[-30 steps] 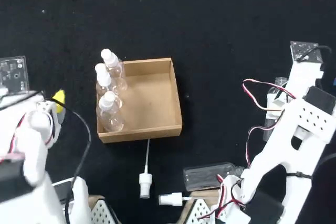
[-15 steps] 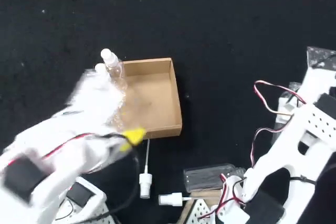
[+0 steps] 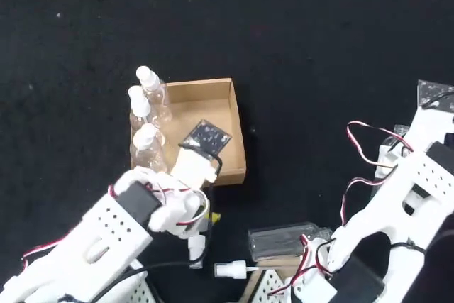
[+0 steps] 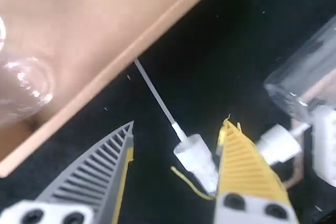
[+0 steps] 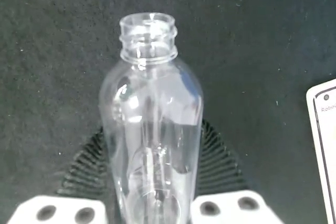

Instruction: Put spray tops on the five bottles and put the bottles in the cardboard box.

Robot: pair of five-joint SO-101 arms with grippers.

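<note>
The cardboard box [image 3: 237,129] stands on the black table, and three capped bottles [image 3: 145,143] stand along one side of it. In front of the box lies a white spray top [image 4: 197,158] with its thin dip tube [image 4: 155,93] pointing at the box wall [image 4: 121,72]. My left gripper [image 4: 178,127] is open just above it, one finger on each side. A second spray top [image 3: 230,269] lies beside a clear uncapped bottle [image 3: 284,239] on its side. My right gripper [image 5: 154,129] is shut on another clear uncapped bottle [image 5: 155,103] at the table's right side.
The left arm [image 3: 120,232] stretches across the front left of the table. White perforated arm bases [image 3: 273,285] sit at the near edge. A white card [image 5: 323,145] lies beside the held bottle. The far quarter of the black table [image 3: 298,40] is bare.
The left arm has swung from the left edge across to the front of the box and come down over the spray top. The right arm has shifted slightly right with its bottle.
</note>
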